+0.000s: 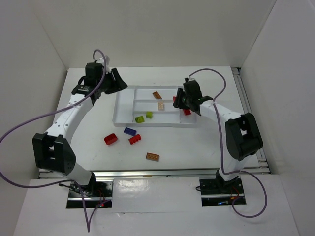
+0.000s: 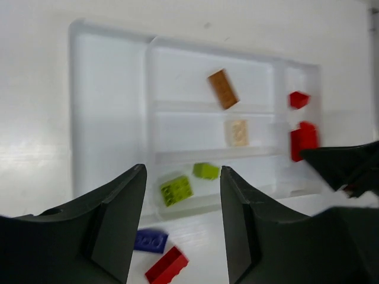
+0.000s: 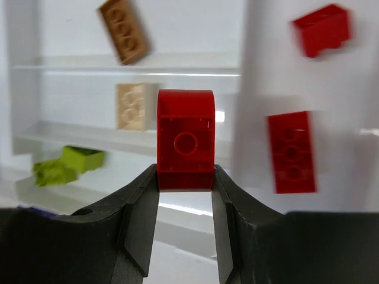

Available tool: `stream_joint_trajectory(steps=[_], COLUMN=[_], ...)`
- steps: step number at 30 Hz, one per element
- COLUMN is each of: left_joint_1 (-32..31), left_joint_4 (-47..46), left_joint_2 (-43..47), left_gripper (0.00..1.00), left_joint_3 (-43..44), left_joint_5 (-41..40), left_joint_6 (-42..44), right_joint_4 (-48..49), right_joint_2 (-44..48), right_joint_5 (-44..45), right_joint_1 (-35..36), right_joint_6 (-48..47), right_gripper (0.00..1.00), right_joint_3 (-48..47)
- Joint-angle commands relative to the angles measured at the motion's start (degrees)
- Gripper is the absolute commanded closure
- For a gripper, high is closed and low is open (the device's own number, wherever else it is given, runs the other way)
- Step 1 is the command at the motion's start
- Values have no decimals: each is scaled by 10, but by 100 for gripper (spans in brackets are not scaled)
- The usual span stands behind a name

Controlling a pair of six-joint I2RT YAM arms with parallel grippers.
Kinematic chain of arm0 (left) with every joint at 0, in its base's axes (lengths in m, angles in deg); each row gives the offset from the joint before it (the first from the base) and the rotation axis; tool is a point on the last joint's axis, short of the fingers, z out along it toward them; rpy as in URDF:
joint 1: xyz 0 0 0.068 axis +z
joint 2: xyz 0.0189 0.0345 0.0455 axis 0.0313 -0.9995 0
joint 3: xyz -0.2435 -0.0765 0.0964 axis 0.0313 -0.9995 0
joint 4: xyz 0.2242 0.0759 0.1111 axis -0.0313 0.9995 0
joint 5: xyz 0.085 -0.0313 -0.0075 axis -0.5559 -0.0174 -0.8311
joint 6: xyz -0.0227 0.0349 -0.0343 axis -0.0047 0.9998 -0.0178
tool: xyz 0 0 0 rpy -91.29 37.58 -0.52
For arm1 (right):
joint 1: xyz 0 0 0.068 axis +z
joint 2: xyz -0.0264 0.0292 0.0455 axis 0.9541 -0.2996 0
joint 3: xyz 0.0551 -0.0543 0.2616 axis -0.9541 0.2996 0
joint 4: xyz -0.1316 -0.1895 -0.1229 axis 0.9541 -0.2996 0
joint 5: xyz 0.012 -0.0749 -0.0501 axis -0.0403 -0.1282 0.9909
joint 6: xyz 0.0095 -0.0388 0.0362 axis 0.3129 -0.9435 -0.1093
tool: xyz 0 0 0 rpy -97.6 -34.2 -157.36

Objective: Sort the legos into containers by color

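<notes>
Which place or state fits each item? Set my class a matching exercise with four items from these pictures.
Column 1
1. tan brick
2. blue brick
3. right gripper
4. left gripper

Column 2
A. open, holding nothing
B. on the table, outside the tray
C. shut on a red brick
D. in the tray's middle long slot

Pairs: 1-D, 2-B, 3-C, 4-A
</notes>
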Motion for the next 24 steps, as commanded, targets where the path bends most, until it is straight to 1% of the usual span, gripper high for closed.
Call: stream_joint_trajectory(steps=[1,3,5,7,9,10,11,12,15,16,17,20,22,24], left_joint_1=[-11,-19,-19,-19,-19,-19,-19,-19,-19,-19,-19,-19,-19,-19], left_joint_4=[98,122,146,151,157,157,163,163,168,168,176,190,197,202], left_joint_2=[18,37,50,69,82,88,88,93,99,93,87,67,55,55], left_gripper=[37,33,31,30,19,16,15,15,12,12,12,13,13,13], left_joint_3=[-53,-91,-133,-158,-191,-197,-197,-207,-222,-222,-222,-208,-208,-215], left_joint_5=[-118,-174,-192,-192,-184,-184,-174,-169,-169,-174,-179,-191,-167,-162], left_joint_6=[-30,-30,-36,-36,-30,-23,-23,-16,-8,0,0,21,35,40], right_joint_4=[-50,-56,-62,-62,-68,-62,-62,-62,-68,-68,-68,-73,-79,-92], right_joint_2=[20,20,20,20,20,20,20,20,20,20,25,49,72,93], right_joint_5=[103,109,114,127,133,133,133,133,133,133,133,128,128,128], right_joint_1=[-19,-19,-19,-19,-24,-24,-24,-24,-24,-24,-24,-24,-24,-24], right_joint_6=[-16,-21,-21,-21,-16,-16,-16,-16,-16,-16,-16,-21,-27,-27], right_gripper=[91,91,91,91,90,87,81,67,36,21,19,17,17,17], right_joint_3=[-16,-9,-9,-4,1,1,1,1,-4,-9,-9,-9,-15,-20])
